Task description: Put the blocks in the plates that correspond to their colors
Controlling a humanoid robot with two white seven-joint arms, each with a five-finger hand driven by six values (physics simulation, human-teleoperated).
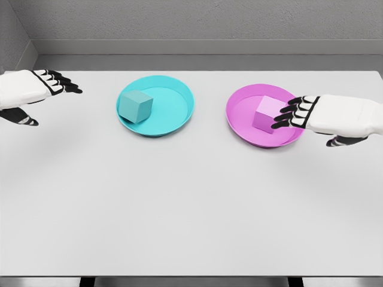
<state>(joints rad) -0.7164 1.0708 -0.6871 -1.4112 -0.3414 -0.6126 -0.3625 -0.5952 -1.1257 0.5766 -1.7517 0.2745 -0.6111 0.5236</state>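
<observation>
Right hand is hovering loosely open, fingertips overlapping pink block sitting in pink plate near table's far edge. Left hand is hovering open by left edge. Teal block is sitting in teal plate.

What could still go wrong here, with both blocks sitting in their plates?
1. The right hand has its fingertips over the pink plate, right by the pink block. Whether they touch is unclear; pulling back carelessly could drag the block or tip the plate's rim.
2. The teal block sits toward the left side of the teal plate, so a sweep by the open left hand might nudge it out.
</observation>
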